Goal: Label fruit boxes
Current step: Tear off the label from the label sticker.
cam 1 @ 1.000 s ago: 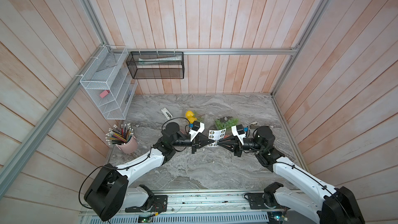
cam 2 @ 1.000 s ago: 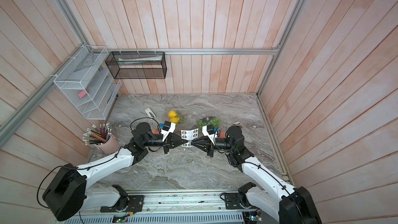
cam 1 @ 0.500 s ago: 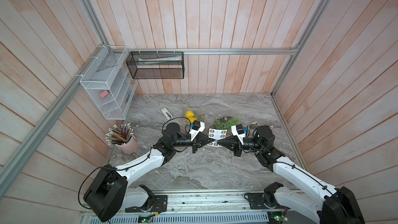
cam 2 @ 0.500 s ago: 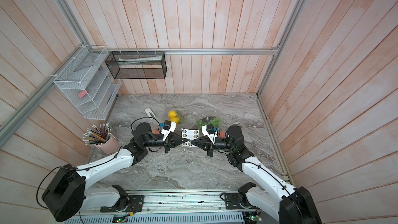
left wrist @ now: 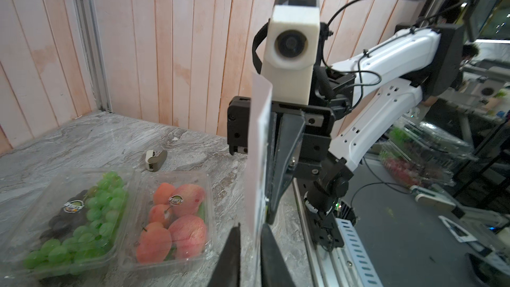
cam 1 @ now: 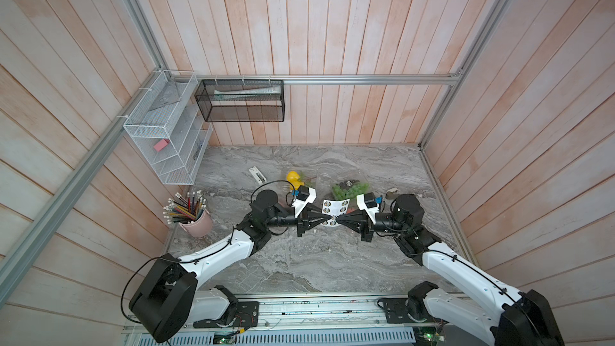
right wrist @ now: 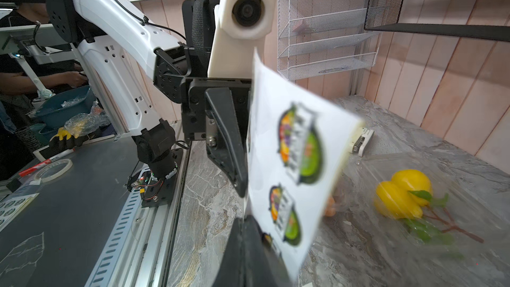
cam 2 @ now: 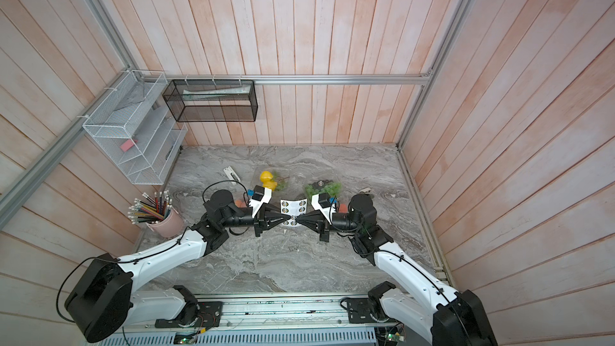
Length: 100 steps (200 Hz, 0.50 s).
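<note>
Just eased the left gripper (left wrist: 251,227): jaws now slightly spread, sheet (left wrist: 258,147) edge loose between them; right gripper (left wrist: 269,216) pressed together on the same edge from the facing side, holding the sheet alone off the table (left wrist: 110,144); probably a regrip before peeling the next sticker. Only from left wrist: grapes box (left wrist: 69,216) and apple box (left wrist: 171,216) side by side, both lids stickered. Only from right wrist: yellow box (right wrist: 400,200) up close, sticker not discernible. In both top views: yellow box at 11 o'clock of the sheet, grapes box at 1 o'clock.
</note>
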Motion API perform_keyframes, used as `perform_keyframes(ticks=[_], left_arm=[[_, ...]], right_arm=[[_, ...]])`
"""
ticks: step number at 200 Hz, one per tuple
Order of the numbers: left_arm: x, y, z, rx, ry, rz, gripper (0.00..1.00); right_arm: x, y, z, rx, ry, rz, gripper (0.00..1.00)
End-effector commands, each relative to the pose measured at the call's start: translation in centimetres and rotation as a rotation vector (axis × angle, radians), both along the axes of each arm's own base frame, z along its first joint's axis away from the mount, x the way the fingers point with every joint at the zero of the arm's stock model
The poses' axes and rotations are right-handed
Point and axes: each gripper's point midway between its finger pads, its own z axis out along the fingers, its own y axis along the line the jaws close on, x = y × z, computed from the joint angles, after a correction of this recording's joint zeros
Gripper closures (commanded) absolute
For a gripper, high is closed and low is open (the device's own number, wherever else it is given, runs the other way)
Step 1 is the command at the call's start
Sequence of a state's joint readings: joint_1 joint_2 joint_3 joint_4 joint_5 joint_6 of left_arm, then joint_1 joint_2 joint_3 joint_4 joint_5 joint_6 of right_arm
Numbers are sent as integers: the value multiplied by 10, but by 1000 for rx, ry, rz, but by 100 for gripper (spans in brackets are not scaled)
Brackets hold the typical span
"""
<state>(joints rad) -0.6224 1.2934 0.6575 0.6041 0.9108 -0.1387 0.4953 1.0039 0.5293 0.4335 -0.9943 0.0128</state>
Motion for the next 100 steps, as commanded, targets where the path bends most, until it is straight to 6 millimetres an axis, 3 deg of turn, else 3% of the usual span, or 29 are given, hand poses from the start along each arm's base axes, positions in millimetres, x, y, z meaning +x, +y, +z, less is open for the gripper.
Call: perform_keyframes(ticks=[1, 73, 88, 100], left_arm=[[-5, 3, 8, -31, -15, -10, 78], [-2, 1, 26, -98, 6, -14, 71], [-1, 0, 28, -104, 10, -16, 72], [1, -1, 27, -100, 11, -11, 78]], right_arm=[[2, 1, 10, 1, -35, -12, 100], [3, 1, 3, -21, -32, -13, 100], [4, 1, 3, -22, -32, -16, 100], [4, 1, 4, -21, -35, -17, 100]])
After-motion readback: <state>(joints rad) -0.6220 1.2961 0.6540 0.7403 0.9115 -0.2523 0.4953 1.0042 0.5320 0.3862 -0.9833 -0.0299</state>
